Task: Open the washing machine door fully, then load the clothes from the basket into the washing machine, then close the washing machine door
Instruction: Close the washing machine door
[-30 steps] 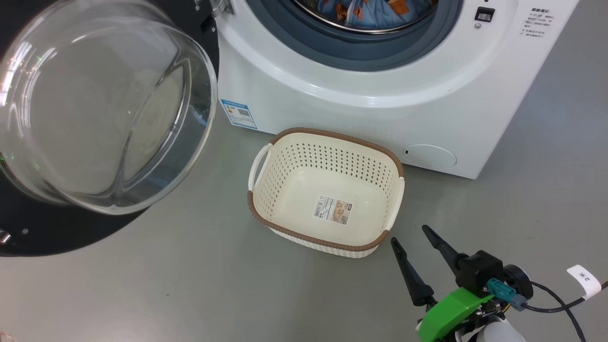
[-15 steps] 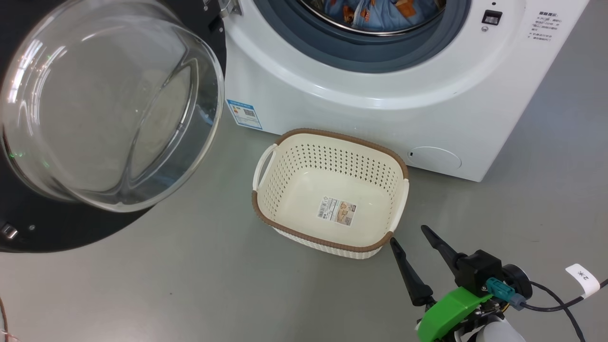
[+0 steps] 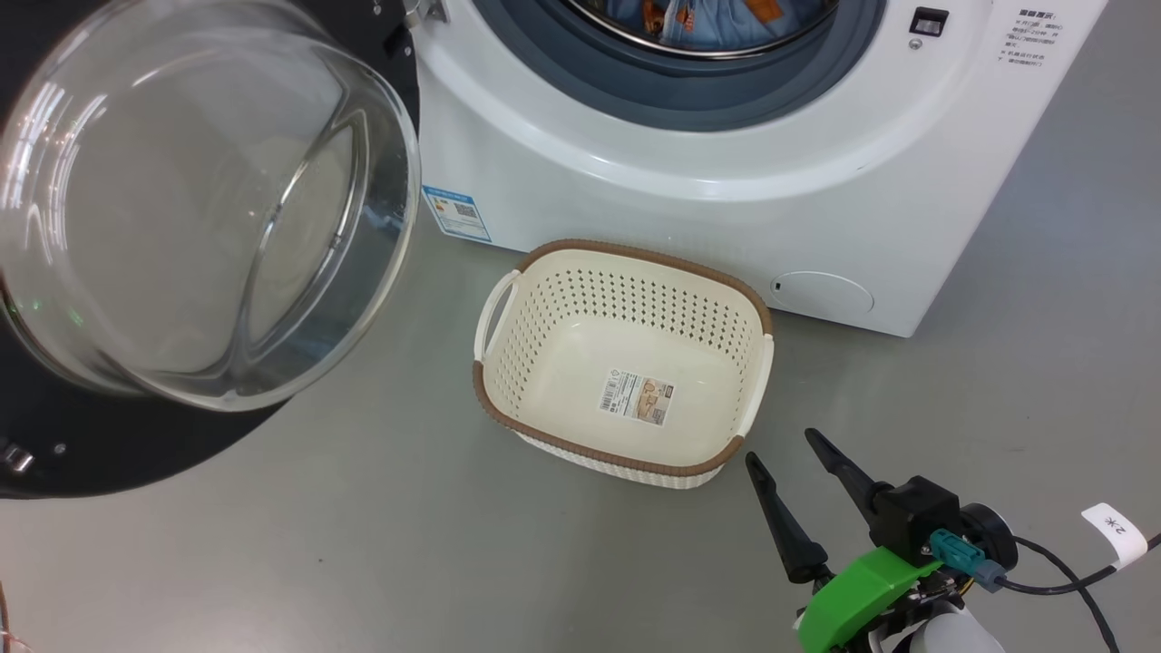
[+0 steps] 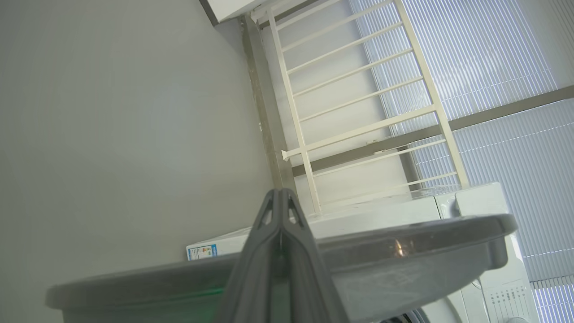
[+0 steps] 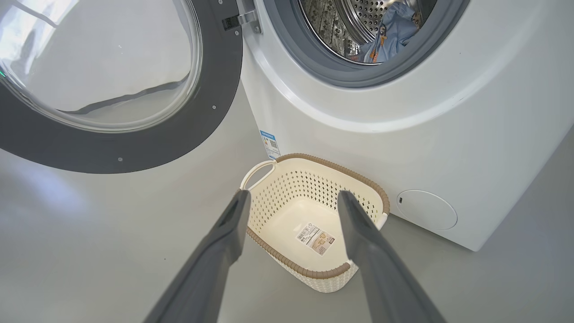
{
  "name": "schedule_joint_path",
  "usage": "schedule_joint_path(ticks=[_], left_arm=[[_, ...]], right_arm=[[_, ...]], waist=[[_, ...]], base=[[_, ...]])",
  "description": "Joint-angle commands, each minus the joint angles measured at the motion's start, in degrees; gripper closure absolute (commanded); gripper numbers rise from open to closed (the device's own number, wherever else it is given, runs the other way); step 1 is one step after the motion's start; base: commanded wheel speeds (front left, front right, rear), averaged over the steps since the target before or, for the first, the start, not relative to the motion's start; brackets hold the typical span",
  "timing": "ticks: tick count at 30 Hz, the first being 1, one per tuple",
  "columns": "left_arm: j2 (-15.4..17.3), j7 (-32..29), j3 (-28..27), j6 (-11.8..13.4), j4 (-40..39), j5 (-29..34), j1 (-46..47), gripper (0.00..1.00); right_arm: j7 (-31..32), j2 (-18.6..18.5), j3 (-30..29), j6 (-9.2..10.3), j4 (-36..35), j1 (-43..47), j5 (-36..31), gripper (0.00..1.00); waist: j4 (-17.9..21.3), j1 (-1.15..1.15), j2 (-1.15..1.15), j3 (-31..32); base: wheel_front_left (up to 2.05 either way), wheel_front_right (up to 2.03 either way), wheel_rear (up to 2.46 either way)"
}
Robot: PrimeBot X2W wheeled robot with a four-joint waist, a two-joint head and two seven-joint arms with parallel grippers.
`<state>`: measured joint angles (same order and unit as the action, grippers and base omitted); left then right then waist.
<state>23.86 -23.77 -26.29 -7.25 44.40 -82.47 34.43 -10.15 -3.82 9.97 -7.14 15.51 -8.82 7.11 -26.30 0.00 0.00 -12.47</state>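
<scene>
Little has shifted; the heavy, rigid washing machine door point(image 3: 200, 209) at left likely takes a push on its black rim, left gripper point(image 4: 280, 197) jaws closed and empty, right gripper point(image 3: 778, 445) jaws wide and empty.

The left claw point(image 4: 280, 198) rises from the bottom edge, its two grey fingers pressed flat together up to the tips. Behind it the door point(image 4: 403, 264) crosses the lower frame as a wide grey curved band with a faint green glint near its left end; whether the claw touches it cannot be told. Past the door stands the white washer point(image 4: 502, 287), with a blue sticker point(image 4: 202, 251) at its left. Plain grey floor point(image 4: 112, 134) takes up the left half. A white barred rack point(image 4: 293, 112) stands beyond the washer, with ribbed blinds point(image 4: 471, 58) to the right.
</scene>
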Motion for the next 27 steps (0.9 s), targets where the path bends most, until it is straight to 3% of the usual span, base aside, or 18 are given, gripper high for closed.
schedule_joint_path(ticks=[1, 16, 27], left_arm=[[2.71, -1.79, -0.19, -0.24, -2.05, -0.66, -0.07, 1.0], [1.59, -13.56, -1.24, 0.06, -7.35, -6.97, -5.07, 1.0], [-0.74, -22.37, -1.95, 3.96, -15.75, -12.34, -10.35, 1.0]], right_arm=[[-0.15, 0.5, 1.11, -0.35, -1.44, -1.17, -0.26, 0.0], [-0.86, 0.66, 1.75, -0.35, 0.28, -0.86, 0.64, 0.0], [-1.68, 0.76, 2.28, -0.35, 1.58, -0.93, 1.36, 0.0]], waist=[[-0.04, 0.0, 0.0, 0.09], [-0.25, 0.0, 0.0, 2.5], [0.57, 0.0, 0.0, 3.72]], base=[[0.0, 0.0, 0.0], [0.0, 0.0, 0.0], [0.0, 0.0, 0.0]])
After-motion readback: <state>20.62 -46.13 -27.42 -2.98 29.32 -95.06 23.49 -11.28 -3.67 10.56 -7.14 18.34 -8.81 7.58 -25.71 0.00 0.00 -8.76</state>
